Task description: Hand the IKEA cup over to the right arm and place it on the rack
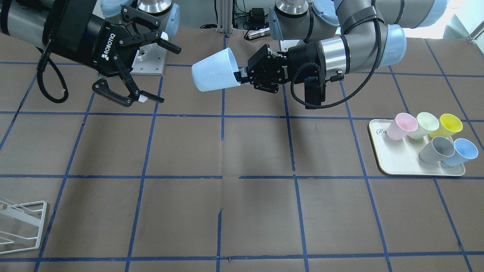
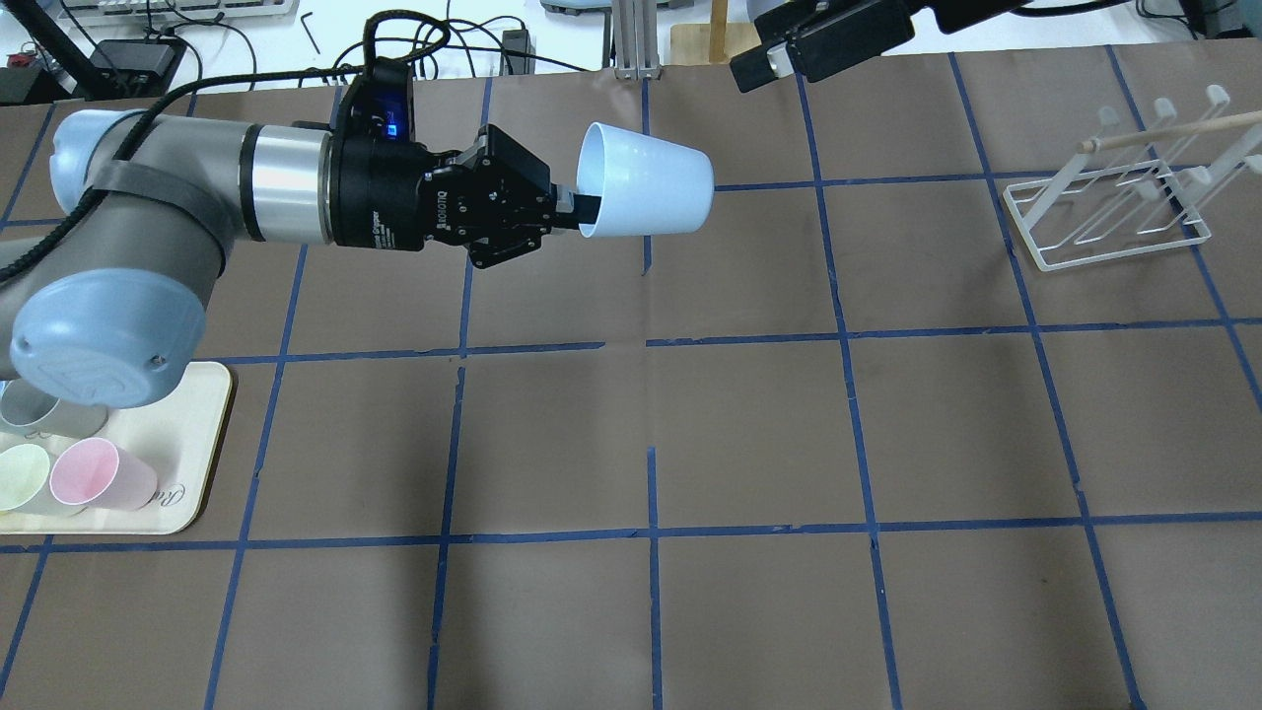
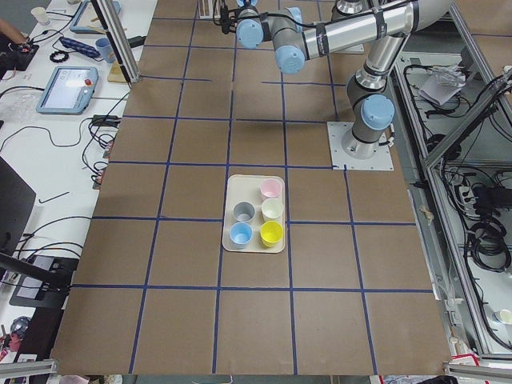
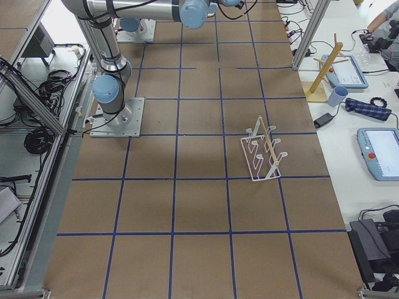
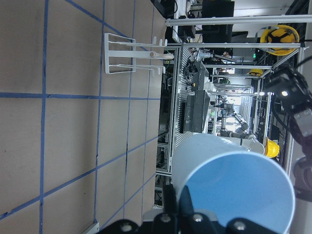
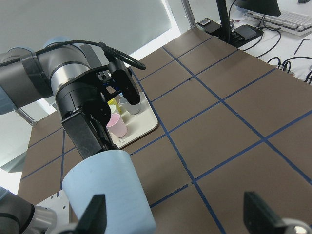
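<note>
My left gripper [image 1: 241, 78] is shut on the rim of the pale blue IKEA cup [image 1: 213, 74] and holds it sideways above the table, base toward my right arm. It also shows in the overhead view [image 2: 646, 177] and the left wrist view [image 5: 234, 180]. My right gripper [image 1: 163, 74] is open and empty, its fingers spread just short of the cup's base. In the right wrist view the cup [image 6: 112, 195] lies by the left finger [image 6: 95, 214]. The white wire rack [image 2: 1114, 217] stands at the table's far right, also seen in the front-facing view [image 1: 22, 226].
A cream tray [image 1: 401, 164] on my left side holds pink [image 1: 400, 126], pale green, yellow, grey [image 1: 436, 150] and a second blue cup [image 1: 463, 151]. The brown table has a blue tape grid. A wooden peg stand [image 4: 324, 68] stands off the table.
</note>
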Controlling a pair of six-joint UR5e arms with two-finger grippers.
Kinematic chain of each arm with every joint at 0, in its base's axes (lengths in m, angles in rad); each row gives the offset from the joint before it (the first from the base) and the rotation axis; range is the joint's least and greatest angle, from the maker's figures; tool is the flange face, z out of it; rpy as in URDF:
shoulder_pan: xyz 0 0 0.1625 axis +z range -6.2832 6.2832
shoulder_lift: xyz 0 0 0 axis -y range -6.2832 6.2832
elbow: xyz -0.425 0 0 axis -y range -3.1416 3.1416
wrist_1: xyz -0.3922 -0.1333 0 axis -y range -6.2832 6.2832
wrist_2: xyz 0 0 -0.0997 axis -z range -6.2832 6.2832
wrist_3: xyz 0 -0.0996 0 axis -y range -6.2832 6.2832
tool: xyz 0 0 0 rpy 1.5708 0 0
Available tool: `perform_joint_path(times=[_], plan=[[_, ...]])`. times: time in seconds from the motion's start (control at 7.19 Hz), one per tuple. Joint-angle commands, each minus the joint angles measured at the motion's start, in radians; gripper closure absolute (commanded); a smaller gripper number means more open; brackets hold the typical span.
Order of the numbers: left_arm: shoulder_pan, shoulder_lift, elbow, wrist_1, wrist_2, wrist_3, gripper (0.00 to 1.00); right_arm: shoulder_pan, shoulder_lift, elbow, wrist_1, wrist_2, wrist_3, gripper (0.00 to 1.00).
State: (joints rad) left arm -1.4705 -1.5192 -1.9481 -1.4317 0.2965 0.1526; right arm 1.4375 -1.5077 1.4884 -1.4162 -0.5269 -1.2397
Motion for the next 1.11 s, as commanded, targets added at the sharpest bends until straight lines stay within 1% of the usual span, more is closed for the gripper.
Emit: perform_joint_path(times=[0.0, 0.14, 0.28, 0.42, 0.56, 0.7, 0.83, 0.97], plan=[[-0.005, 0.027, -0.034, 0.002, -0.005, 0.004, 1.0, 0.012, 0.004, 0.01, 0.028, 0.001, -0.01, 0.0], [-0.005, 0.028, -0.038, 0.002, -0.037, 0.005, 1.0, 0.014, -0.009, 0.03, 0.099, -0.001, -0.029, 0.0], [-0.005, 0.036, -0.035, 0.002, -0.06, 0.008, 1.0, 0.014, -0.035, 0.047, 0.147, -0.011, -0.119, 0.0], [-0.005, 0.039, -0.037, 0.002, -0.065, 0.021, 1.0, 0.012, -0.048, 0.061, 0.192, -0.022, -0.22, 0.0], [-0.007, 0.046, -0.04, 0.002, -0.065, 0.025, 1.0, 0.012, -0.074, 0.061, 0.198, -0.024, -0.269, 0.0], [-0.013, 0.048, -0.04, 0.002, -0.066, 0.024, 1.0, 0.012, -0.081, 0.064, 0.241, -0.022, -0.358, 0.0], [-0.022, 0.051, -0.041, 0.002, -0.065, 0.025, 1.0, 0.012, -0.092, 0.065, 0.308, -0.022, -0.448, 0.0], [-0.024, 0.053, -0.04, 0.002, -0.068, 0.025, 1.0, 0.012, -0.091, 0.07, 0.375, -0.022, -0.577, 0.0]])
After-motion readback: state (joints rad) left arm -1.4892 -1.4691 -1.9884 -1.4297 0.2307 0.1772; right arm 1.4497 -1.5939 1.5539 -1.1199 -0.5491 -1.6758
